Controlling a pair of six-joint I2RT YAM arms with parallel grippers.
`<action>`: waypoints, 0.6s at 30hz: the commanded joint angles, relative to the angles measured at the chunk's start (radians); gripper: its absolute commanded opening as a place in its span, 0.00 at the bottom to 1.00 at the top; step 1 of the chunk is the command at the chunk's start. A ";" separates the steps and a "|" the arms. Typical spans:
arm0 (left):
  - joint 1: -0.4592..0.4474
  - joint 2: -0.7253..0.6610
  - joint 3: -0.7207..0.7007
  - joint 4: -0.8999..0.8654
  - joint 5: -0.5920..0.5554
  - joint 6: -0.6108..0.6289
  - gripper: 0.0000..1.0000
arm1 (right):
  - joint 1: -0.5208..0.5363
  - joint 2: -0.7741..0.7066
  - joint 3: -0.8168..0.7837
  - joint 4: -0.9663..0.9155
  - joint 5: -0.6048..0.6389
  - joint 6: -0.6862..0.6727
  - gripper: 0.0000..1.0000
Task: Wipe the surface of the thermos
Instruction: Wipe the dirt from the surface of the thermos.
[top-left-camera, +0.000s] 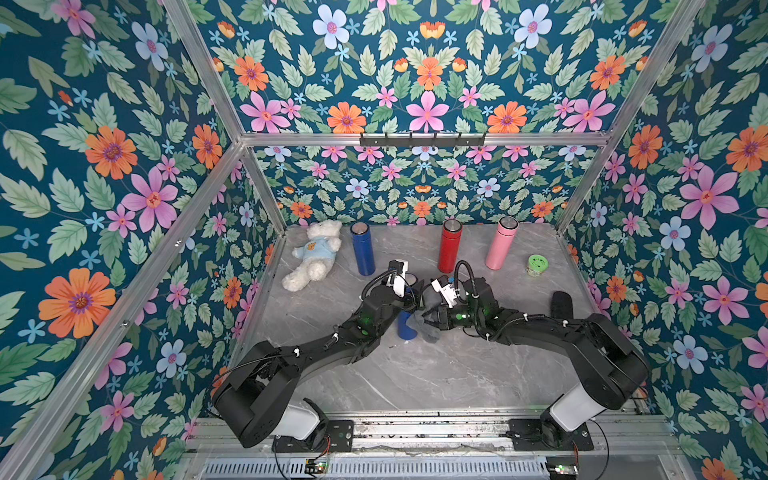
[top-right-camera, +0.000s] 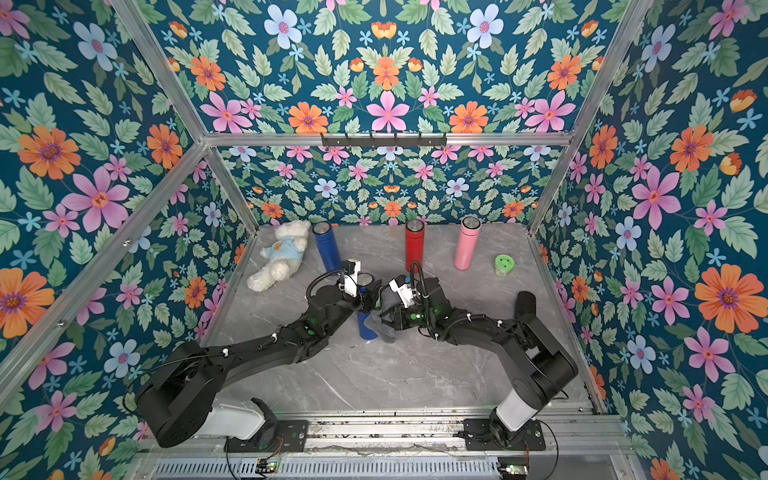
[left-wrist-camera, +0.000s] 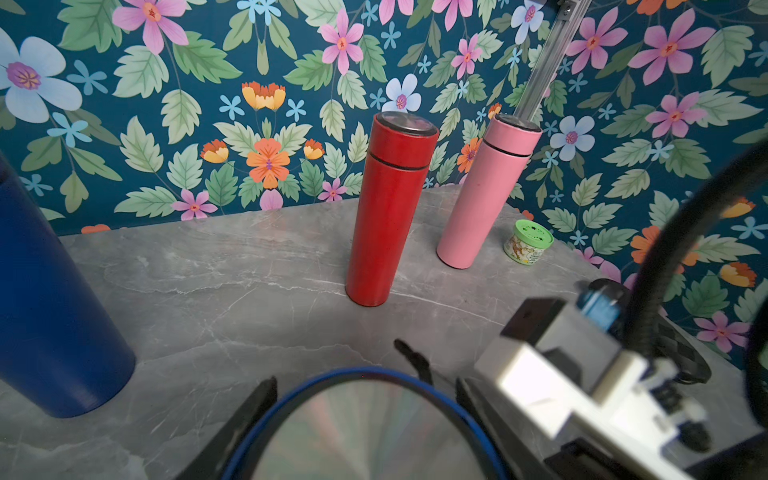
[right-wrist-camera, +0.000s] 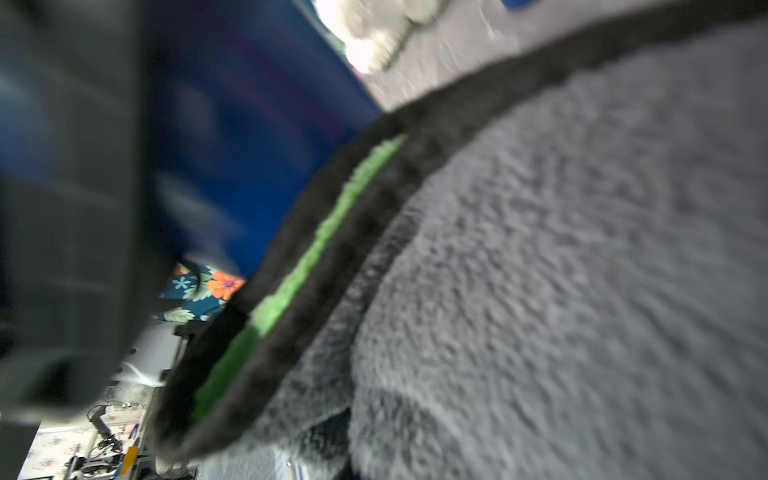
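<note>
A blue thermos (top-left-camera: 406, 327) stands upright mid-table, and its silver lid (left-wrist-camera: 365, 432) fills the bottom of the left wrist view. My left gripper (top-left-camera: 409, 298) is shut on its upper body, with one dark finger (left-wrist-camera: 253, 409) on each side of the rim. My right gripper (top-left-camera: 434, 318) is shut on a grey cloth (top-left-camera: 428, 332), whose folds hide the fingertips. The cloth rests against the thermos's right side in both top views. In the right wrist view the fuzzy grey cloth (right-wrist-camera: 540, 270), dark-edged with a green stripe, lies beside the blue thermos wall (right-wrist-camera: 249, 124).
Along the back wall stand another blue thermos (top-left-camera: 362, 249), a red one (top-left-camera: 450, 246) and a pink one (top-left-camera: 502, 243). A green-lidded jar (top-left-camera: 537, 266) sits at the back right and a white teddy bear (top-left-camera: 313, 259) lies at the back left. A black object (top-left-camera: 562, 305) lies beside my right arm.
</note>
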 joint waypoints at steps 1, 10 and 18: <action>-0.003 0.004 0.023 0.030 0.025 -0.032 0.00 | 0.004 0.050 -0.027 0.105 0.008 0.021 0.00; 0.025 0.055 0.191 -0.245 0.070 -0.064 0.00 | 0.058 -0.240 -0.050 -0.340 0.287 -0.244 0.00; 0.037 0.141 0.418 -0.566 0.171 -0.089 0.00 | 0.230 -0.539 -0.047 -0.618 0.690 -0.526 0.00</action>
